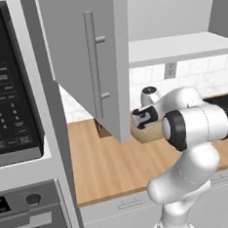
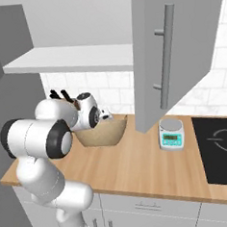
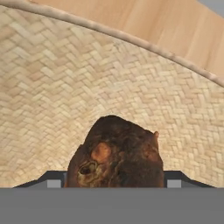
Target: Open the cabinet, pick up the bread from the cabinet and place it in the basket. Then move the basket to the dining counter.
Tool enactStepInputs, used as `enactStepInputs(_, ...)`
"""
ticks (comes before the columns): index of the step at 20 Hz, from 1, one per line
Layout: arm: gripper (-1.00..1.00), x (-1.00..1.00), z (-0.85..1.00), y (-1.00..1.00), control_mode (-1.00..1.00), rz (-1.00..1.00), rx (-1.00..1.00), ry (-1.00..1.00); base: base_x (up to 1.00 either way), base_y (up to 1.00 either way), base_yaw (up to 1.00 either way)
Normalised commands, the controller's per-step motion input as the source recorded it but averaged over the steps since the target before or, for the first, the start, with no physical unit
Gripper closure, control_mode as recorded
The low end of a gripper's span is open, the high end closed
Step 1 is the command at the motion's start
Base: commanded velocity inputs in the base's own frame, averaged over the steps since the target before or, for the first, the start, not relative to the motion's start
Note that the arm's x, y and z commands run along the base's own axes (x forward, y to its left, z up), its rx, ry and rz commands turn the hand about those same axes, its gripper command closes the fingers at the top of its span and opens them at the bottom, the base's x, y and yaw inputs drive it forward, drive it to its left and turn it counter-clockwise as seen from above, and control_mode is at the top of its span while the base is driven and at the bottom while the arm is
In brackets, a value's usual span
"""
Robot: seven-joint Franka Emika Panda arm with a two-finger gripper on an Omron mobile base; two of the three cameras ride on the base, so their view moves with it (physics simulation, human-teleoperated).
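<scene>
The bread (image 3: 117, 153) is showing a dark brown crust with orange patches, against the basket (image 3: 52, 96) in pale tan herringbone weave. The cabinet (image 1: 76, 55) is appearing light grey with silver handles, above a warm light-wood tabletop (image 2: 139, 166).

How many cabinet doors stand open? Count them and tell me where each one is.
2. The open cabinet doors with their long bar handles swing out over the wooden worktop, one to the left of the basket and one to the right. Other doors may be out of frame.
</scene>
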Motion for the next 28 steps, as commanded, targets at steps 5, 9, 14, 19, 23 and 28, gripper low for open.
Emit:
enactStepInputs(5,-1.0,-0.26,-0.29,0.0,-1.0,0.05,0.0,-0.02,0.0,0.0,0.0)
enactStepInputs(9,-1.0,-0.55,-0.05,0.0,-1.0,0.0,-0.01,-0.09,0.0,0.0,0.0)
enactStepInputs(14,-1.0,-0.44,0.06,0.0,-1.0,0.0,-0.01,-0.09,0.0,0.0,0.0)
enactStepInputs(19,-1.0,-0.03,0.4,0.0,-1.0,0.0,0.0,0.0,0.0,0.0,0.0)
enactStepInputs(23,-1.0,-0.06,0.98,0.11,-1.0,-0.01,0.0,0.03,0.0,0.0,0.0)
enactStepInputs(28,-1.0,-0.73,0.44,0.42,-1.0,-0.05,0.04,0.07,0.0,0.0,0.0)
